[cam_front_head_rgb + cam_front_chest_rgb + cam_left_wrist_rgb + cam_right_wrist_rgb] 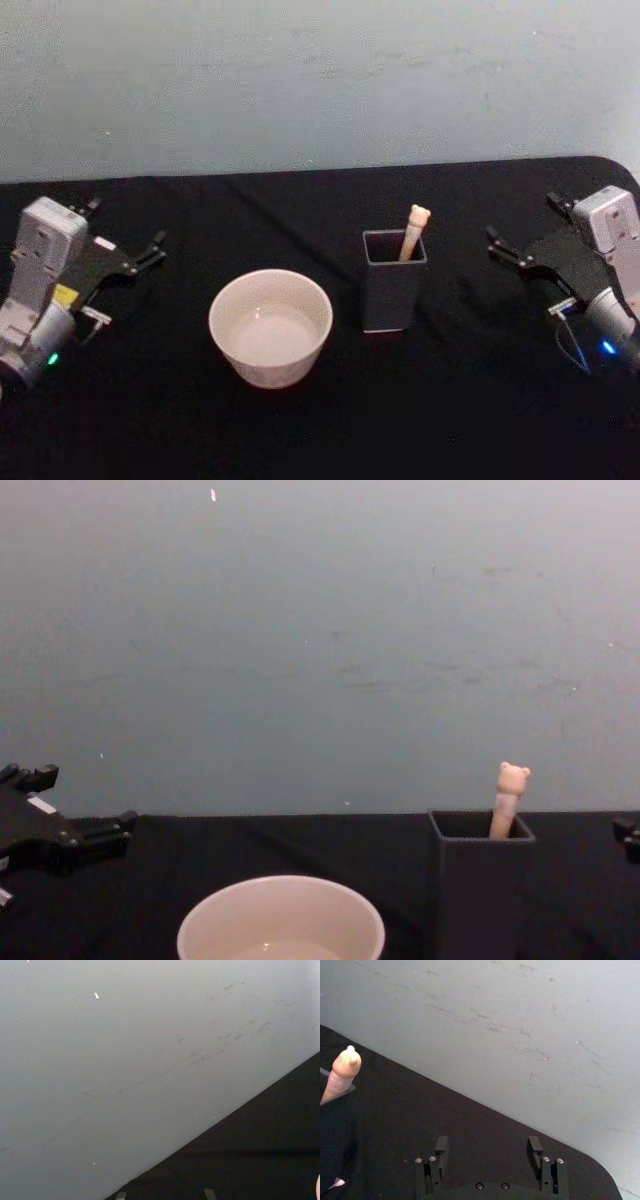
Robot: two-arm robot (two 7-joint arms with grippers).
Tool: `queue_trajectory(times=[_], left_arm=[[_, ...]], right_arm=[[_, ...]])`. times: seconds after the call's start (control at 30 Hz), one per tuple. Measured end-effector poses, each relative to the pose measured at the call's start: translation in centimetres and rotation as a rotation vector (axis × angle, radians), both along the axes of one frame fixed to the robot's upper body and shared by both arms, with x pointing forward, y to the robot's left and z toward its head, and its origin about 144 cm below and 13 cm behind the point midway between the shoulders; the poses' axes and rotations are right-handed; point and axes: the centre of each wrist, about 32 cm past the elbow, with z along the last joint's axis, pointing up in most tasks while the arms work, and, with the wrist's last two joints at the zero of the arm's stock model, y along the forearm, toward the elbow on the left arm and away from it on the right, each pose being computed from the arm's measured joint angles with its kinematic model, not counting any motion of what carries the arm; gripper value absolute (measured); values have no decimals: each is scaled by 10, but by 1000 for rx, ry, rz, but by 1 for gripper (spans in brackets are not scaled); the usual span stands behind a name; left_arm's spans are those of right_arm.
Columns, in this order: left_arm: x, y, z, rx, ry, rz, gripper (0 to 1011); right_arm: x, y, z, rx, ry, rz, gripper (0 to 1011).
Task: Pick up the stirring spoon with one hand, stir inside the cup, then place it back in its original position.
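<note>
Though half hidden in its grey holder (390,295) — peach, bear-topped spoon (413,232).

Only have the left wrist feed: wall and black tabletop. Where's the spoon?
Observer: The stirring spoon stands in the dark grey holder, its bear head above the rim.
Operator: Cup?
Observer: The cup sits on the table on the holder's left as the robot sees it, apart from it.
Operator: Which arm is nearer the spoon?
Observer: The right gripper, open, on the holder's side. The left gripper, also open, is out beyond the cup.
</note>
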Motion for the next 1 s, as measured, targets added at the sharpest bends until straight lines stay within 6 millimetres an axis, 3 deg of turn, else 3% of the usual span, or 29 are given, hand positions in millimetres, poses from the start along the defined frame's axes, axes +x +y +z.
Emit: queue_trajectory(times=[1.0], left_arm=[[0,0,0,0,0,0,1001]], right_arm=[[0,0,0,0,0,0,1002]])
